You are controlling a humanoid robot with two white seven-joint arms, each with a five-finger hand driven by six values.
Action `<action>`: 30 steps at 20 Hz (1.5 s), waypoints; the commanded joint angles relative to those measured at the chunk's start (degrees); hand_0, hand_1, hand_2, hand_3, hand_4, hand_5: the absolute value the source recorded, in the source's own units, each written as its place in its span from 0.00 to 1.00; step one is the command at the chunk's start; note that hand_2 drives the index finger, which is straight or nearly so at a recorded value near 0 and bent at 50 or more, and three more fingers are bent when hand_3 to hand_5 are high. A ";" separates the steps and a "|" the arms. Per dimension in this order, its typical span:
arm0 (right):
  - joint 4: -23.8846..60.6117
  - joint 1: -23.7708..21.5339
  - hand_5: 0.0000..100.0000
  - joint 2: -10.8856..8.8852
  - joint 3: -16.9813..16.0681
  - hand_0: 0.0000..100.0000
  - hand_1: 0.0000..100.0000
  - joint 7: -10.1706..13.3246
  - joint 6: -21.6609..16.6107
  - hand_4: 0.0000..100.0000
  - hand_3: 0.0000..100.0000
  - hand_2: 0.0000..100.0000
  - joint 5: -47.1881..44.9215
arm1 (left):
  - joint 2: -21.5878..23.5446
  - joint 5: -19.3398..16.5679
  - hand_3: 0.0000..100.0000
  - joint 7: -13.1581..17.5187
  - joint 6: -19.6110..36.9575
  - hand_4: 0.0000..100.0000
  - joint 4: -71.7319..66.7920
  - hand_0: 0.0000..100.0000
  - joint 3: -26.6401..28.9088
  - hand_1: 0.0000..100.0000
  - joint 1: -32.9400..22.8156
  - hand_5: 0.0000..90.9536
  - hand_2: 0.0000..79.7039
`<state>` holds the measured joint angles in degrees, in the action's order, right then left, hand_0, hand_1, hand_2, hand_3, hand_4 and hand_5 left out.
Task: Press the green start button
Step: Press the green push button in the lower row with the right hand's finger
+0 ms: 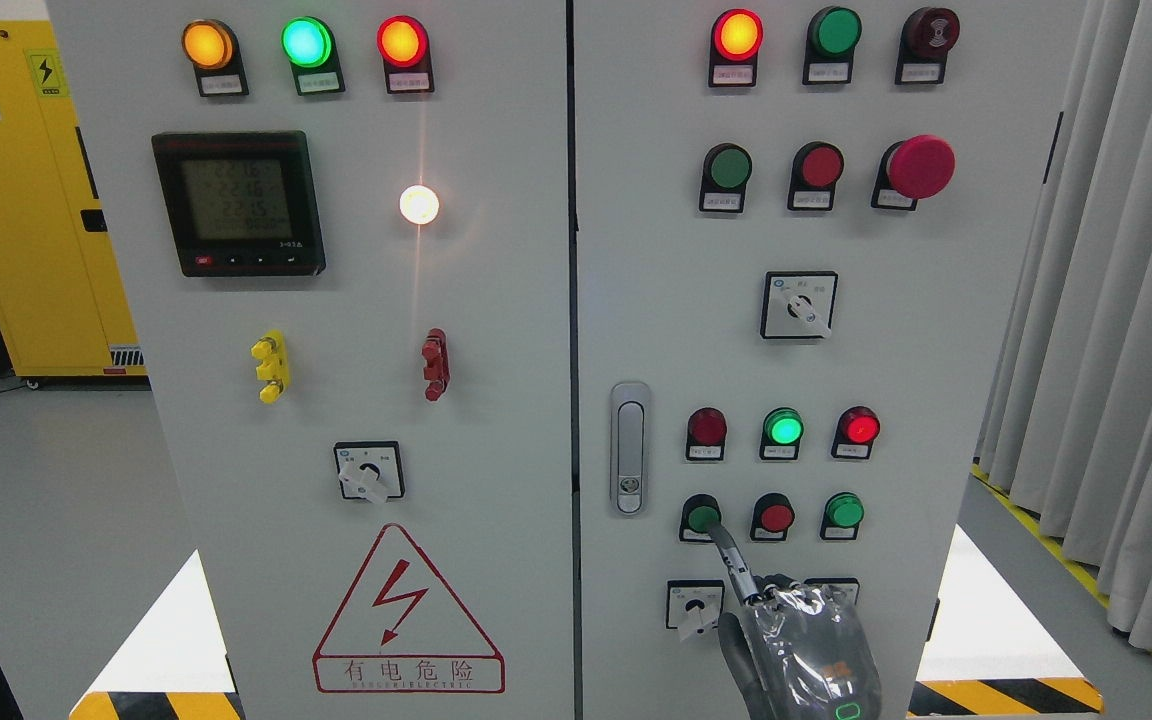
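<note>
The right hand [804, 640] comes up from the bottom edge against the right-hand door of the cabinet [936, 330], wrapped in a clear shiny cover. One finger [731, 555] is extended up and to the left; the others are curled back by the palm and hold nothing. The tip of that finger meets the lower right rim of the green button [702, 517], which is the leftmost in the row just above the hand; whether the tip bears on the cap or only on the rim is hard to judge at this angle. Right of that button in the same row stand a red button [775, 516] and a second green one [844, 510]. One row higher, three lamps [783, 428] show dark red, lit green and lit red. Just left of the hand is a small selector switch [695, 607]. Up and left of the fingertip sits the door latch [629, 447].
</note>
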<state>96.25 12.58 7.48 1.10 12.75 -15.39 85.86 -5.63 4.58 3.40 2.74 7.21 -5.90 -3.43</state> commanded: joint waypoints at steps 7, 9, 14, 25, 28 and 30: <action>-0.18 0.34 1.00 0.08 1.01 0.69 0.99 -1.85 1.32 0.91 0.89 0.00 0.01 | 0.01 -0.09 0.00 0.02 -0.01 0.00 0.00 0.12 0.01 0.56 0.00 0.00 0.00; -0.18 0.34 1.00 0.08 1.01 0.70 0.99 -1.85 1.33 0.91 0.89 0.00 -0.08 | 0.01 -0.01 0.00 0.02 -0.01 0.00 0.00 0.12 0.01 0.56 0.00 0.00 0.00; -0.18 0.34 1.00 0.16 0.57 0.72 0.99 -1.85 1.33 0.91 0.89 0.00 -0.17 | 0.01 -0.01 0.00 0.02 -0.01 0.00 0.00 0.12 0.01 0.56 0.00 0.00 0.00; -0.36 0.43 1.00 0.34 0.22 0.72 0.99 -2.90 1.85 0.91 0.89 0.00 -0.78 | 0.01 -0.09 0.00 -0.06 -0.01 0.00 0.00 0.12 0.01 0.56 0.00 0.00 0.00; -0.53 0.52 1.00 0.34 0.22 0.72 0.99 -2.99 2.29 0.91 0.89 0.00 -0.87 | 0.01 -0.01 0.00 0.02 -0.01 0.00 0.00 0.12 0.01 0.56 0.00 0.00 0.00; -0.62 0.52 1.00 0.34 0.22 0.73 0.99 -2.99 2.29 0.91 0.89 0.00 -0.96 | 0.01 -0.01 0.00 0.02 -0.01 0.00 0.00 0.12 0.01 0.56 0.00 0.00 0.00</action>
<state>96.00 13.05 7.72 2.30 9.90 -13.24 85.14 -5.62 4.56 3.42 2.74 7.21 -5.89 -3.43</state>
